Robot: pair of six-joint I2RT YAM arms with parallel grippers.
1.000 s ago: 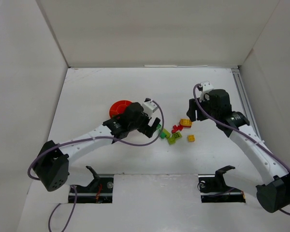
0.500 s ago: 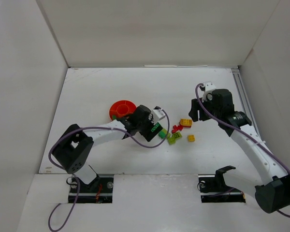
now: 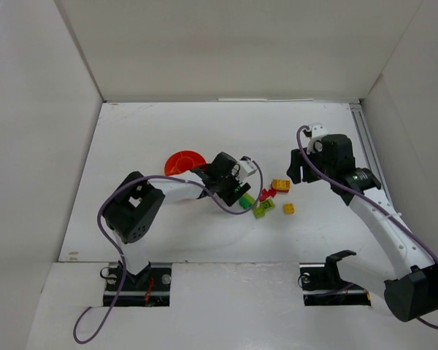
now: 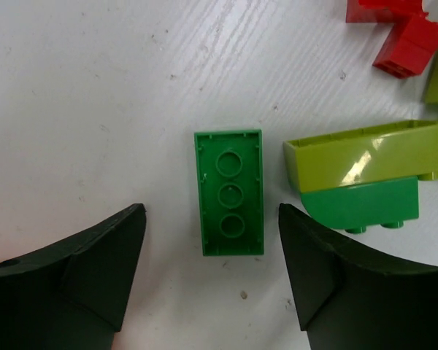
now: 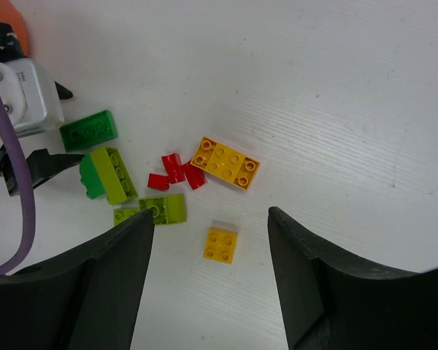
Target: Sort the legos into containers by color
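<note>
A dark green lego (image 4: pixel 228 193) lies studs-down on the table between the fingers of my left gripper (image 4: pixel 212 211). The jaws are open and stand apart from it on both sides. To its right a lime lego (image 4: pixel 365 149) rests against another green one (image 4: pixel 361 208), with red legos (image 4: pixel 405 44) beyond. My right gripper (image 5: pixel 210 215) hovers open and empty above a small yellow lego (image 5: pixel 221 244), near a longer yellow one (image 5: pixel 225 163). The orange-red bowl (image 3: pixel 182 162) sits just left of the left gripper (image 3: pixel 241 193).
The loose pile, with red pieces (image 3: pixel 266 194) and lime bricks (image 3: pixel 263 209), lies between the two grippers at mid-table. White walls enclose the table. The right gripper (image 3: pixel 296 169) hangs right of the pile. A rail (image 3: pixel 366 146) runs along the right edge.
The left arm has folded and swung its gripper right, down over the dark green brick, and its jaws have narrowed around it. The right arm has hardly moved.
</note>
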